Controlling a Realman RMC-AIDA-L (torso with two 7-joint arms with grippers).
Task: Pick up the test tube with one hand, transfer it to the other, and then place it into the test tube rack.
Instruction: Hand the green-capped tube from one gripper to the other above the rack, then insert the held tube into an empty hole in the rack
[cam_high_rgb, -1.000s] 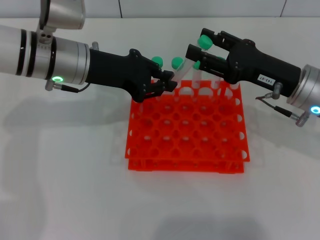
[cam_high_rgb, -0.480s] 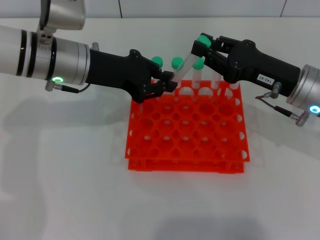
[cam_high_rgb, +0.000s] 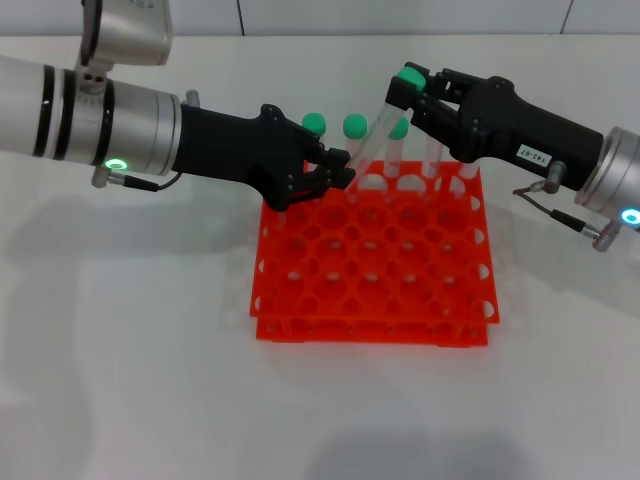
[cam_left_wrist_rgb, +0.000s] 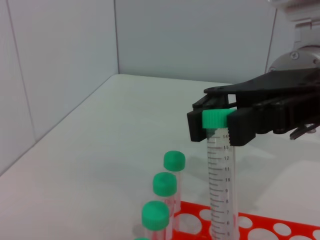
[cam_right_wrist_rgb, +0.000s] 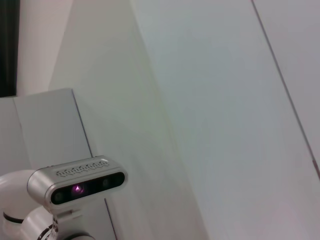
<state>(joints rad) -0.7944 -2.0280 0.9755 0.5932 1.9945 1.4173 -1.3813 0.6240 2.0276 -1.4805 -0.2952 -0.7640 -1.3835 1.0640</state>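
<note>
Black labelled right gripper (cam_high_rgb: 408, 88) now clamped on the slim clear green-capped test tube (cam_high_rgb: 375, 135), unlabelled black left gripper (cam_high_rgb: 335, 168) still gripping its lower end, tube tilted above the bright orange-red square rack (cam_high_rgb: 375, 290).

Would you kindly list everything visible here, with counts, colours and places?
test tube: one, clear with green cap, tilted over the rack's far edge, cap clamped by the right gripper, lower part at the left gripper.
other tubes: at least three green caps visible, standing in the rack's far row.
test tube rack: one, orange-red, two tiers, middle of the table.
table: one, white, under everything.
left wrist camera: one, grey bar, seen in the right wrist and head views.
left gripper: black, over the rack's far-left corner.
right gripper: black with white label, over the rack's far edge.
</note>
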